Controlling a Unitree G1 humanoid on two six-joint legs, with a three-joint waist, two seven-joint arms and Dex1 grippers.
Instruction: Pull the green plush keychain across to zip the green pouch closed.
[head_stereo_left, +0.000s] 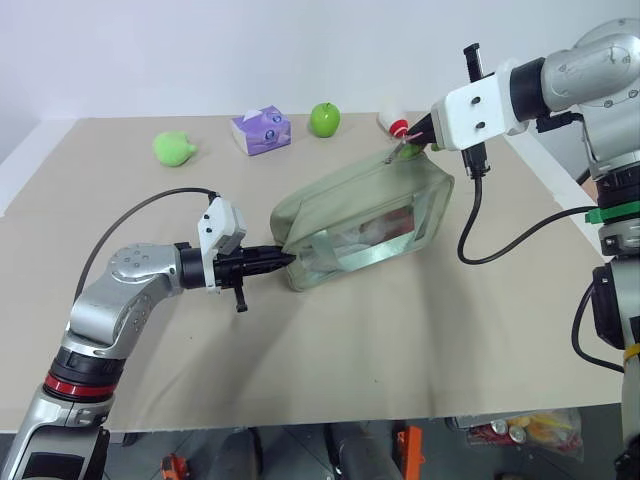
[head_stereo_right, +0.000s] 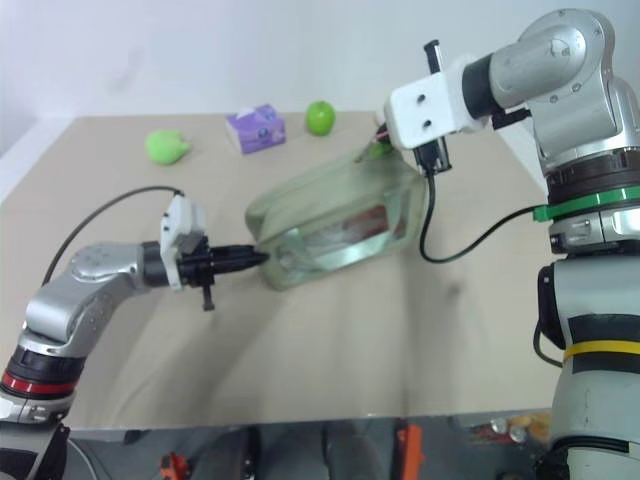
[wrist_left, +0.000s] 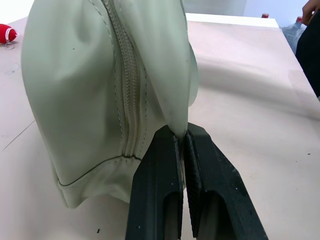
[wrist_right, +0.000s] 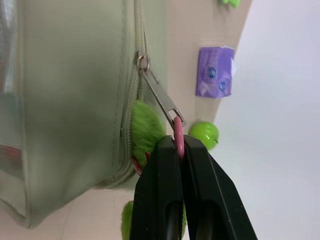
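You have the green pouch (head_stereo_left: 365, 225) lying across the middle of the table (head_stereo_left: 300, 370), stretched between both arms. Your left gripper (head_stereo_left: 285, 259) is clenched on a fold of fabric at the pouch's near-left end, anchoring it; the left wrist view shows the zipper teeth there already meshed down to that end. Your right gripper (wrist_right: 178, 145) is clamped on the pink ring joining the metal zipper pull to the green plush keychain (wrist_right: 145, 130), which hangs just beside the fingers at the pouch's far-right corner. In the right wrist view the slider sits close to that corner, with the seam running off behind it looking joined, so I judge the zip nearly or fully run across; whether a last short stretch past the slider is open cannot be told from here. What is left, by my reading, is at most a final short tug, then letting go with both hands. Well clear at the far edge sit a lime-green blob (head_stereo_left: 172, 148), a purple tissue pack (head_stereo_left: 261, 129) and a green apple (head_stereo_left: 324, 119).
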